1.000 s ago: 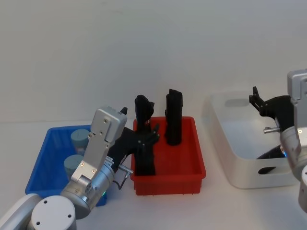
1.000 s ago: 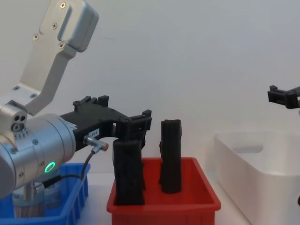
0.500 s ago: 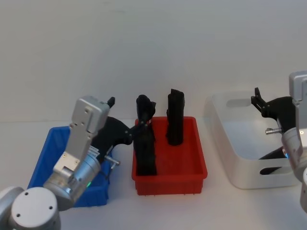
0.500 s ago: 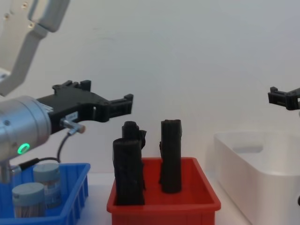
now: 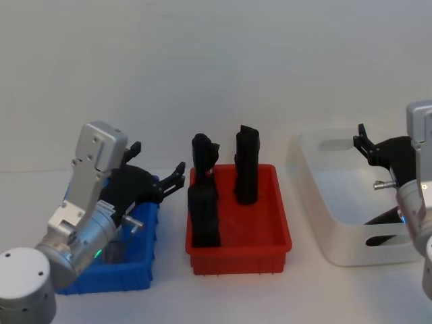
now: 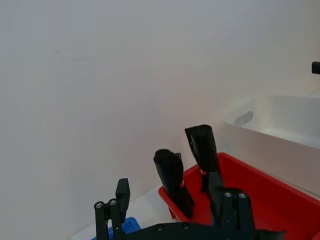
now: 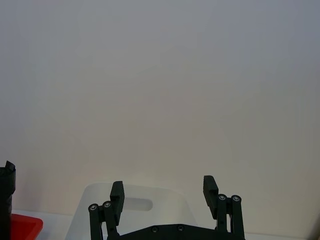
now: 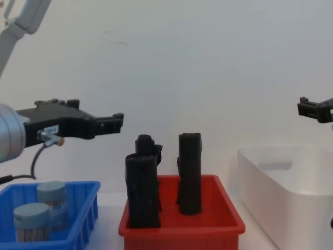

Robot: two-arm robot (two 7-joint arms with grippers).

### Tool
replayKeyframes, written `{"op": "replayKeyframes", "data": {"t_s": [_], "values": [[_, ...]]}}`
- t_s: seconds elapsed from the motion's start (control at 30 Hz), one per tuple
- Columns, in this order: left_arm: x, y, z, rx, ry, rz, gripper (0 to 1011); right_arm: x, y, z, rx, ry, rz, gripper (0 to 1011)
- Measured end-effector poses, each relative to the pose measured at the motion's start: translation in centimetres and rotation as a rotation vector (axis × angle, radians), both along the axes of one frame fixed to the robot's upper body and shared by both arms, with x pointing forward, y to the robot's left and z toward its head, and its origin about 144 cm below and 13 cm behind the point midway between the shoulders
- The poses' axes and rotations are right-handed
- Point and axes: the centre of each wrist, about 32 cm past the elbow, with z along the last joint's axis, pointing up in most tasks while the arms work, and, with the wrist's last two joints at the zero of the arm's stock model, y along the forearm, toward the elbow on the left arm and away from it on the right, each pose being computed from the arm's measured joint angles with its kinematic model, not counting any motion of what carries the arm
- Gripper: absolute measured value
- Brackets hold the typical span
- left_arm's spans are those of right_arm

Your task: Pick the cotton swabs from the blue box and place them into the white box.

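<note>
Where white tabletop [image 5: 236, 297] meets bare wall [image 5: 216, 67], left pincer [image 5: 158, 157] gapes over the shallow blue plastic bin [image 5: 128, 278]. Right pincer [image 7: 163, 188], frame right, likewise apart.

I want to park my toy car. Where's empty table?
Bare table lies between the red bin and the white box, and in front of them all. Crowded: black rolls in the red bin, cotton swabs in the blue box with the left gripper open above its right rim, the right gripper above the white box.
</note>
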Motion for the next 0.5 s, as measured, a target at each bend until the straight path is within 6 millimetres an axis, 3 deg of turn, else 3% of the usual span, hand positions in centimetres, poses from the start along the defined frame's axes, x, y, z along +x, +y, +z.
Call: {"op": "replayKeyframes", "data": {"t_s": [0.5], "values": [[0.1, 3.6, -0.4, -0.002, 0.192, 0.06, 1004, 0.0, 0.0, 0.0, 0.0, 0.0, 0.0, 1001]]}}
